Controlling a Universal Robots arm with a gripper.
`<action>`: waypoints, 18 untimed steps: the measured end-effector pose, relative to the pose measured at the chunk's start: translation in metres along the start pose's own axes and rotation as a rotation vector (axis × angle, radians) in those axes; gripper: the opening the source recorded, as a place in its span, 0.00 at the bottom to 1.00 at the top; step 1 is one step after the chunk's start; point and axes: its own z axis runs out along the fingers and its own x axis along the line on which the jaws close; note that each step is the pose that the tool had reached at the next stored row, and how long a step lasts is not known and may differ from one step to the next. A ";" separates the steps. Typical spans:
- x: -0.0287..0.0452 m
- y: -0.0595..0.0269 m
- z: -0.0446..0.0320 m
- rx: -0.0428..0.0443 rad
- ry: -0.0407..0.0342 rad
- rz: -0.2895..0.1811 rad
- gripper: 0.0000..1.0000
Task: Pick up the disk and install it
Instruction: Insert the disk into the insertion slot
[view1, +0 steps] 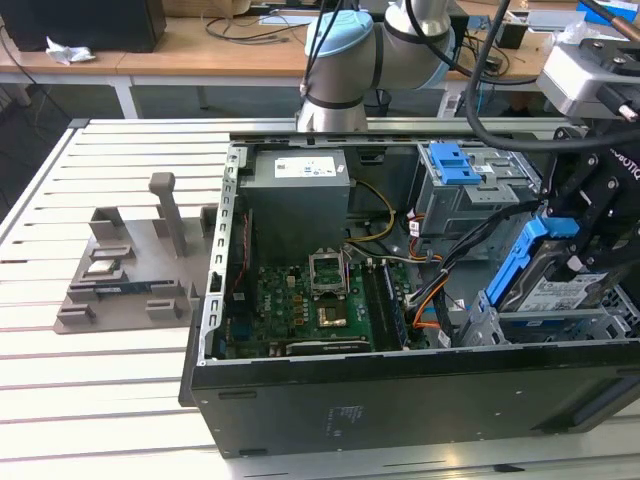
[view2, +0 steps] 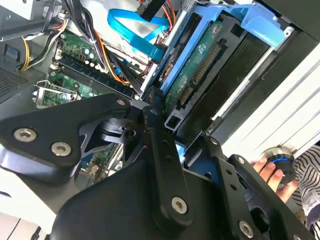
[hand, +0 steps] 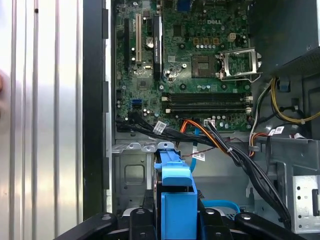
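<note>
The disk (view1: 565, 292) is a silver drive with a white label and blue side rails. It hangs tilted over the metal drive bay (view1: 480, 325) at the case's corner, on the exterior view's right. My black gripper (view1: 567, 252) is shut on it from above. In the first wrist view the disk's blue rail end (hand: 175, 192) sticks out between my fingers (hand: 141, 217), above the bay's floor (hand: 131, 175). The second wrist view shows the disk's green circuit-board underside (view2: 200, 60) past my gripper's linkage.
The open computer case (view1: 400, 400) holds a motherboard (view1: 305, 300), a grey power-supply box (view1: 297, 190), a drive cage with a blue latch (view1: 470, 180) and loose cables (hand: 220, 145) beside the bay. A grey fixture (view1: 130, 270) lies on the slatted table. A person's hand (view2: 267, 169) is nearby.
</note>
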 end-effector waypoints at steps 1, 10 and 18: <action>0.0000 0.0000 0.0000 0.0000 0.0000 0.000 0.36; 0.0000 0.0000 0.0003 0.0000 -0.0001 0.000 0.44; 0.0000 0.0000 0.0005 0.0000 -0.0002 0.000 0.11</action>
